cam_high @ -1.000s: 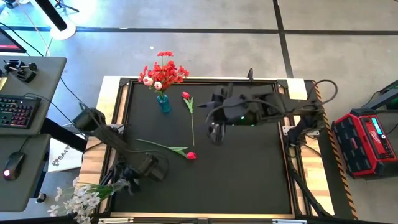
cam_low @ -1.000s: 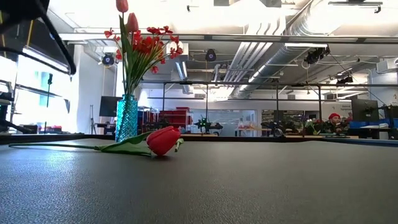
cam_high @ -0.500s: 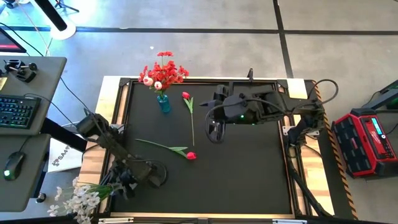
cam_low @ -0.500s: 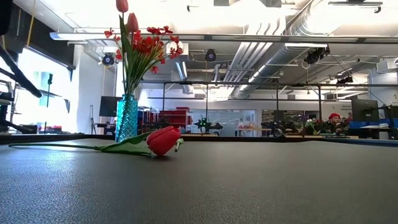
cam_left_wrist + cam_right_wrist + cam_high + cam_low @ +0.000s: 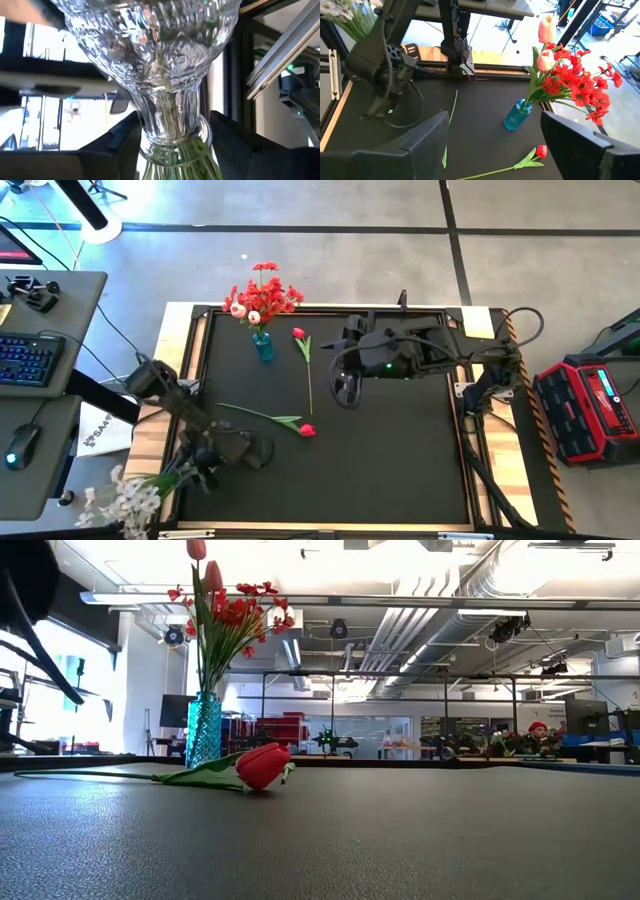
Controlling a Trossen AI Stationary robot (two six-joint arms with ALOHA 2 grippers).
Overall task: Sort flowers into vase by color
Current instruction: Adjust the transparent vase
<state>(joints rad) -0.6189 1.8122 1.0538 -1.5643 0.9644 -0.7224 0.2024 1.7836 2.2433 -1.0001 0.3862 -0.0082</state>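
Note:
A clear glass vase (image 5: 165, 50) with white flowers (image 5: 125, 500) stands at the table's near left corner, and my left gripper (image 5: 205, 465) is shut on it. The blue vase (image 5: 263, 347) at the far left holds the red bunch (image 5: 262, 295) and pale tulip buds. One red tulip (image 5: 307, 430) lies on the mat, its stem pointing toward the left edge. A second red tulip (image 5: 299, 334) lies beside the blue vase. My right gripper (image 5: 345, 392) hangs open above the middle of the table, holding nothing. My left gripper has the clear vase's narrow neck (image 5: 172, 127) between its two fingers, one finger (image 5: 117, 145) on each side. The green stems show through the glass just beside the fingers. The white flowers lean out past the table's near left corner.
A raised wooden rim (image 5: 180, 360) frames the black mat. A desk with a keyboard (image 5: 30, 355) stands off the left edge. A red box (image 5: 590, 405) sits off the right edge. The mat's near right half (image 5: 400, 460) is bare.
My left arm has shifted and turned its wrist at the clear vase by the near left corner. The white flowers have swayed a little toward the table's left edge. The right arm and both tulips have kept still.

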